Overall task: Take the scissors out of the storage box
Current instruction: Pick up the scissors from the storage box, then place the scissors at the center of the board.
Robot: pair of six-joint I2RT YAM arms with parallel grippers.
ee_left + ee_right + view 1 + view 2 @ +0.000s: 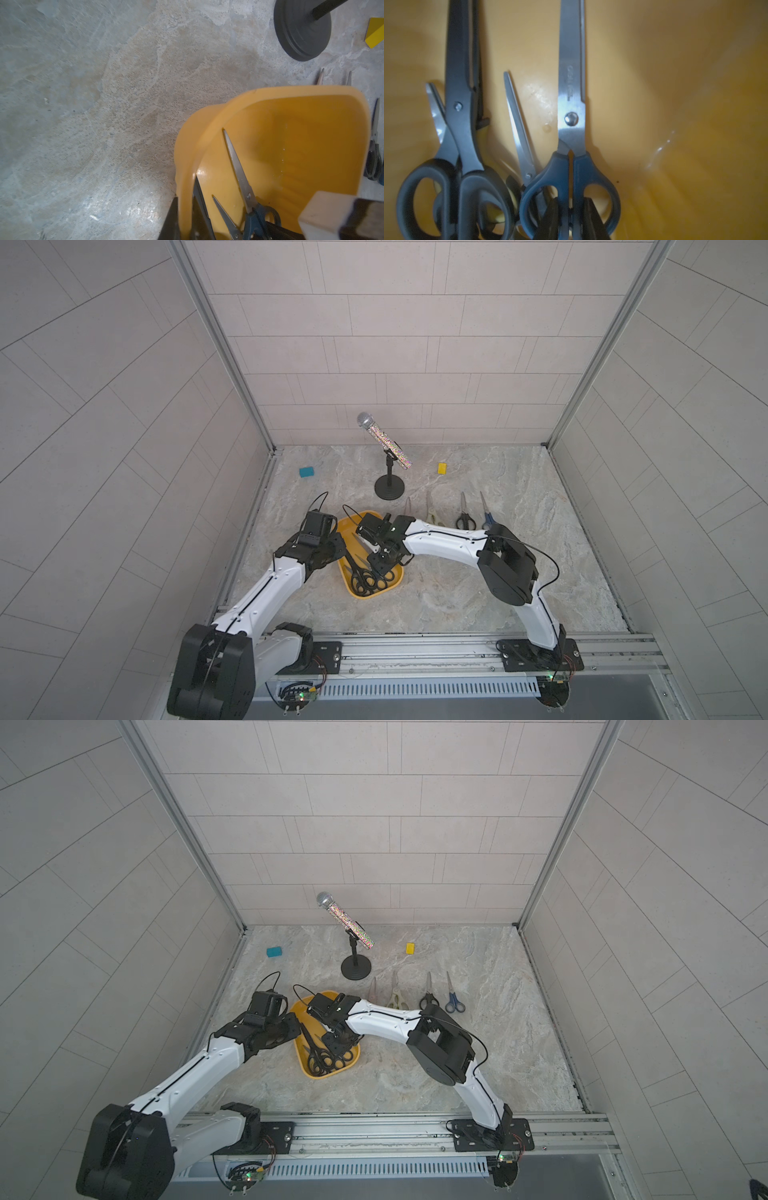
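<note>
The yellow storage box (348, 526) (353, 1065) lies left of centre and holds several scissors (365, 578). My left gripper (184, 196) (338, 545) is shut on the box's left wall (291, 135), one finger outside and one inside. My right gripper (572, 199) (384, 568) reaches down into the box (685, 104). Its fingers (591, 214) stand in the two handle loops of the blue-handled scissors (571, 99) (241, 172) and press the middle bars together. Black-handled pairs (463, 124) lie beside them.
Four more pairs lie in a row on the table right of the box: pink (408, 508), cream (432, 512), black (464, 516), blue (487, 514). A microphone on a round-based stand (389, 487) stands behind the box. A blue block (306, 472) and a small yellow block (442, 468) sit at the back.
</note>
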